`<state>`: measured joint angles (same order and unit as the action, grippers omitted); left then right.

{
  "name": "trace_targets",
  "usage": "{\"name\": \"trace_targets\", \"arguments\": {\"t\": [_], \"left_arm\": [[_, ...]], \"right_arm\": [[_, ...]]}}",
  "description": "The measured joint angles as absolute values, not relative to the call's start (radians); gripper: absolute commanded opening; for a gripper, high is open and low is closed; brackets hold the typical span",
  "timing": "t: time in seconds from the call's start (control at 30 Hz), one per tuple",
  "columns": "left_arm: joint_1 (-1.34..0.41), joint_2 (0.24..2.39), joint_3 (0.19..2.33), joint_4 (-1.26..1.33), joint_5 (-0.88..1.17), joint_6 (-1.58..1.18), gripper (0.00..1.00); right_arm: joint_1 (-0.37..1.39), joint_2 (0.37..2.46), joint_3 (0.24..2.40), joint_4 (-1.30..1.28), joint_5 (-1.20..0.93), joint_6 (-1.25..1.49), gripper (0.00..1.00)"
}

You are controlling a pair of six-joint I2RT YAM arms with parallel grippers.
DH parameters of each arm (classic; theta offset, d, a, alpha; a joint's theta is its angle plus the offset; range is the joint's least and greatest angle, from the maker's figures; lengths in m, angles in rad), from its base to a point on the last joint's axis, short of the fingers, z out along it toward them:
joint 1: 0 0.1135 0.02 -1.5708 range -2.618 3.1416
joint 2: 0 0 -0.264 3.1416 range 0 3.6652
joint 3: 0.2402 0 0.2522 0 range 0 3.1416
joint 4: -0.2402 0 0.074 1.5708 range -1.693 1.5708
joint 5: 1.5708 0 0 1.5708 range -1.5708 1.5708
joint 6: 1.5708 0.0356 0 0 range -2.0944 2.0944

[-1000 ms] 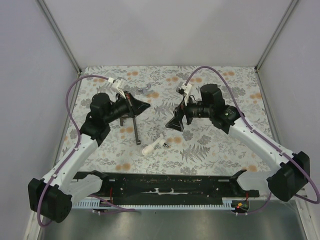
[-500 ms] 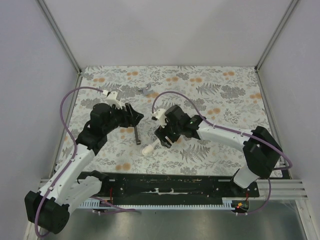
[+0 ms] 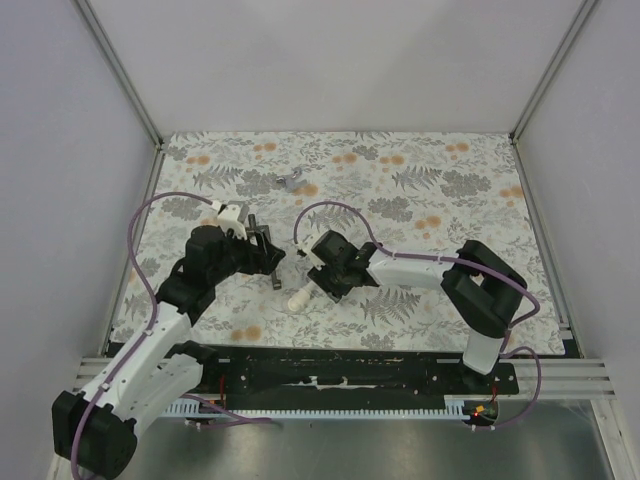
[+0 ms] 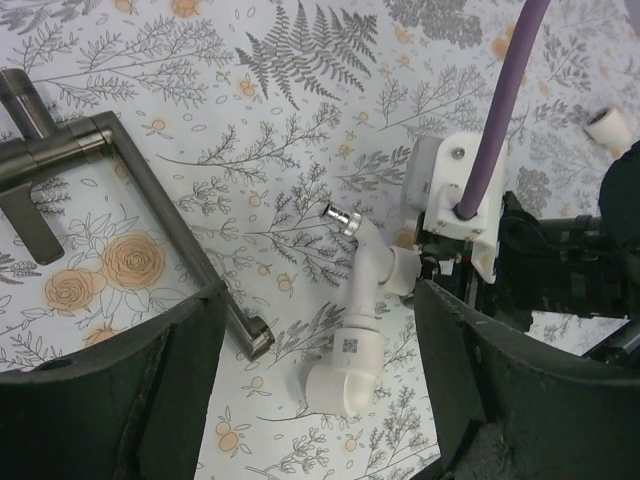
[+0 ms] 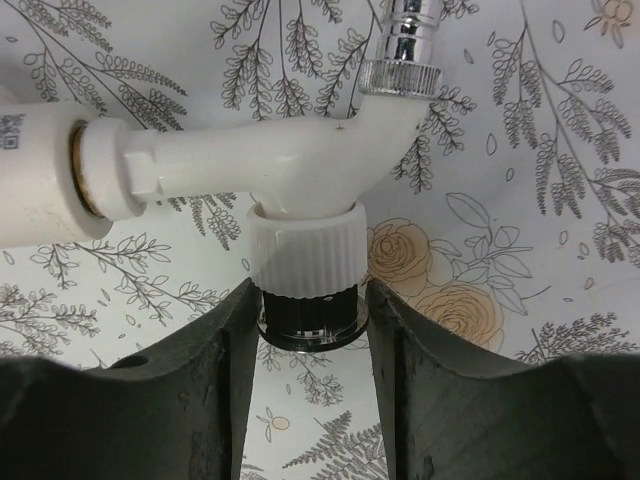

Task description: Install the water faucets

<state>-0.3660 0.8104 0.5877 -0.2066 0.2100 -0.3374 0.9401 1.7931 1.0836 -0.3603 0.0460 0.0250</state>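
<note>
One water faucet (image 3: 300,297) lies on the flowered mat (image 3: 420,190) between my two grippers. It is a white bent pipe body (image 4: 358,325) with a silvery tip (image 4: 344,220). In the right wrist view my right gripper (image 5: 310,300) has its jaws against both sides of the faucet's (image 5: 270,160) ribbed white collar, above a black and silver end. My left gripper (image 4: 318,300) stands open just left of it, its fingers wide apart in the air well above the mat. From above, the left gripper (image 3: 270,258) and right gripper (image 3: 322,282) nearly meet.
A dark T-shaped metal tool (image 4: 150,190) lies on the mat beside my left finger, its end (image 3: 274,283) close to the faucet. A tiny grey metal piece (image 3: 290,182) sits further back. A black rail (image 3: 340,375) runs along the near edge.
My right arm swung in and down to the faucet and its jaws closed onto the collar. My left gripper opened, left the T-shaped tool on the mat and moved nearer.
</note>
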Motion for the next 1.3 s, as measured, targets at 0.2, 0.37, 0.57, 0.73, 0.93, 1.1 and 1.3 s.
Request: {"name": "trace_targets", "arguments": {"t": [0.2, 0.37, 0.57, 0.73, 0.93, 1.1, 1.3], "left_arm": [[-0.371, 0.805, 0.532, -0.168, 0.271, -0.26, 0.8], [-0.421, 0.805, 0.516, -0.13, 0.349, -0.164, 0.8], [-0.487, 0.824, 0.516, -0.076, 0.425, -0.063, 0.81], [-0.6, 0.853, 0.51, -0.016, 0.408, 0.023, 0.82], [-0.68, 0.855, 0.408, 0.165, 0.266, 0.033, 0.82], [-0.751, 0.866, 0.349, 0.287, 0.13, 0.049, 0.82], [-0.85, 0.944, 0.337, 0.452, -0.001, 0.078, 0.82]], "right_arm": [[0.941, 1.798, 1.091, -0.366, 0.062, 0.041, 0.0], [0.923, 1.75, 1.135, -0.465, 0.07, 0.049, 0.0], [0.876, 1.614, 1.238, -0.603, 0.058, 0.06, 0.0], [0.853, 1.559, 1.328, -0.685, 0.049, 0.091, 0.0], [0.846, 1.523, 1.354, -0.765, 0.034, 0.144, 0.0], [0.828, 1.494, 1.384, -0.813, 0.019, 0.188, 0.0], [0.816, 1.444, 1.412, -0.833, 0.008, 0.239, 0.0]]}}
